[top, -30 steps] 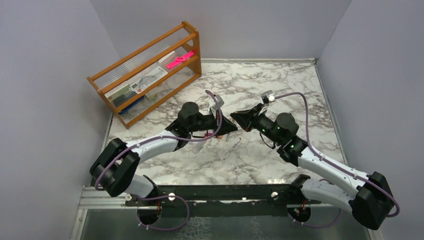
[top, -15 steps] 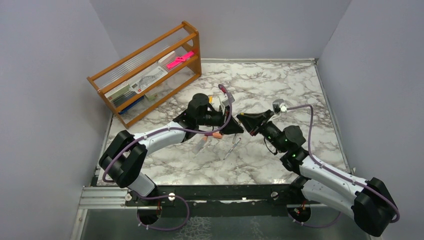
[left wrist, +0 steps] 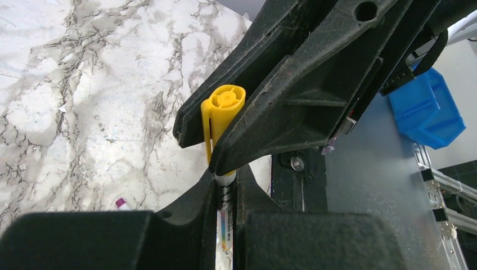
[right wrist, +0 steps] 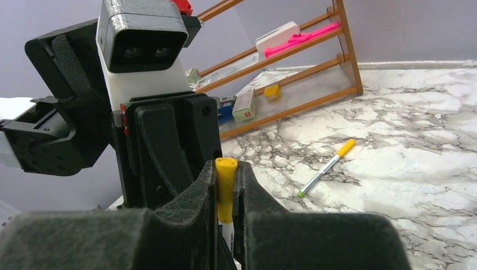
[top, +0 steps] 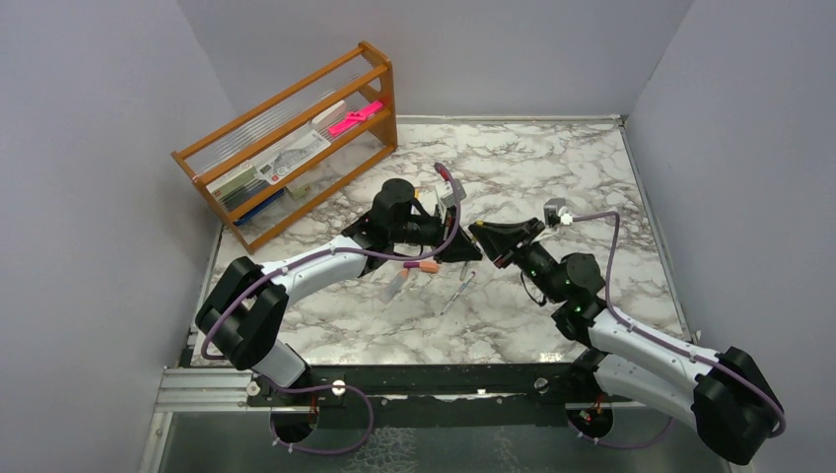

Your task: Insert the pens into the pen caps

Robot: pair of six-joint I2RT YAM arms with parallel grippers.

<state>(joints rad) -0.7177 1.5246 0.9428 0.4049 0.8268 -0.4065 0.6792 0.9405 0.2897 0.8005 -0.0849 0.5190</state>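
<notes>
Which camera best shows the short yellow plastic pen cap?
Left wrist: the short yellow plastic pen cap sits large mid-frame, clip and round end visible. Right wrist shows only one narrow side between its fingers. Top external: only a tiny yellow spot at the right gripper's fingertips.

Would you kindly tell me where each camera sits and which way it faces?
Top external: above, behind the bases, looking down on the table; both arms show.
Left wrist: on the left arm, facing the right gripper; own fingers below.
Right wrist: on the right arm, facing the left gripper; own fingers below.
Wrist views share the yellow cap.
</notes>
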